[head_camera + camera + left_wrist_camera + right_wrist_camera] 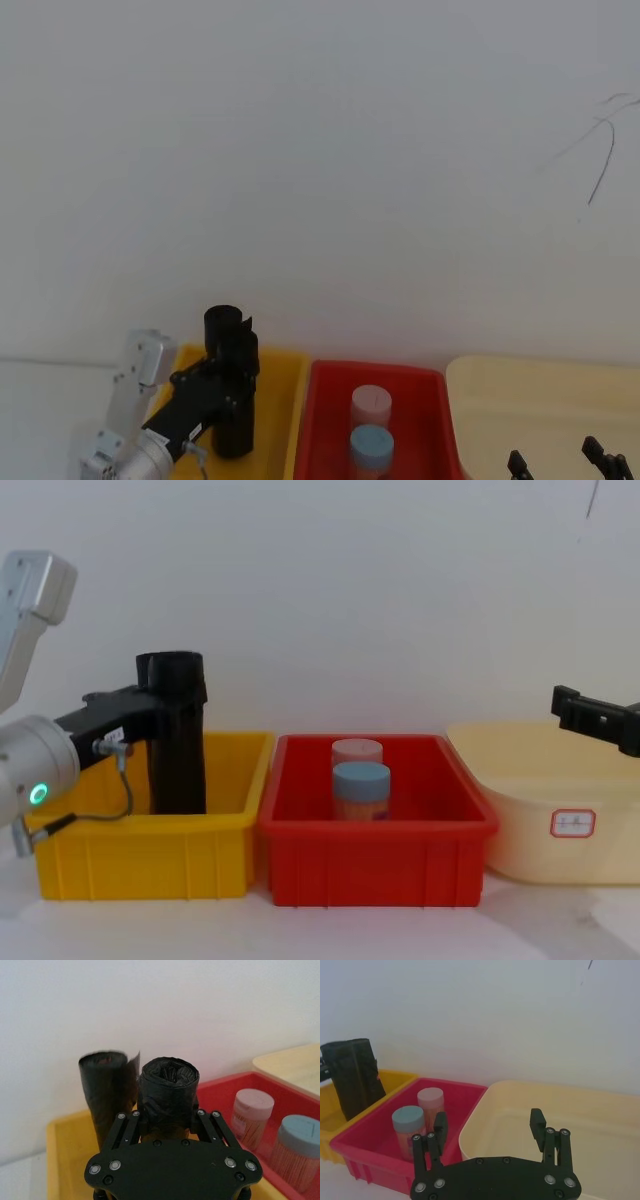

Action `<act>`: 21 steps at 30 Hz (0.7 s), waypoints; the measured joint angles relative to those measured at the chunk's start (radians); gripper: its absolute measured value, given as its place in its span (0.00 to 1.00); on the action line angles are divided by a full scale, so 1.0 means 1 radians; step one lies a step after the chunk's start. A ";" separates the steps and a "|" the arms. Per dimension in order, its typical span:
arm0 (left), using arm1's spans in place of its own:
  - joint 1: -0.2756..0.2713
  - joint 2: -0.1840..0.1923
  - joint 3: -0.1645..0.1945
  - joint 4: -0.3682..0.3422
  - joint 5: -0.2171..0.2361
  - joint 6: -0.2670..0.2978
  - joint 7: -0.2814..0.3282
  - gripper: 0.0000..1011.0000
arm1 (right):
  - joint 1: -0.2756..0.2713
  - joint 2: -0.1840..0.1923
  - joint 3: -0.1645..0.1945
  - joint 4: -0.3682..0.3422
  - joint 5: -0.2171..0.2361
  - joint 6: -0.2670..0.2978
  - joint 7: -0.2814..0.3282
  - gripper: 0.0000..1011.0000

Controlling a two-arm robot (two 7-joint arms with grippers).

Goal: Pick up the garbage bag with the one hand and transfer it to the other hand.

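Two black garbage bag rolls stand upright in the yellow bin. My left gripper is shut on the nearer garbage bag, one finger on each side just below its top. The other roll stands right behind it. From the chest, the left gripper reaches in from the left and holds the garbage bag near its top; its lower end is still inside the bin. My right gripper hangs open and empty above the cream tub, far right of the bags.
A red bin between the yellow bin and the cream tub holds two lidded clear jars, one with a pink lid and one with a blue lid. A white wall stands close behind all three containers.
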 joint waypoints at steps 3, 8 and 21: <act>-0.007 0.007 0.003 -0.015 0.006 -0.005 -0.016 0.40 | 0.000 0.000 0.000 0.000 0.000 0.000 0.000 0.99; -0.024 0.019 0.009 -0.044 0.012 -0.012 -0.049 0.39 | 0.000 0.000 0.000 0.000 0.000 0.000 0.000 0.99; -0.089 0.040 0.030 -0.105 -0.025 -0.017 -0.187 0.39 | 0.000 0.000 0.000 0.000 0.000 0.000 0.000 0.99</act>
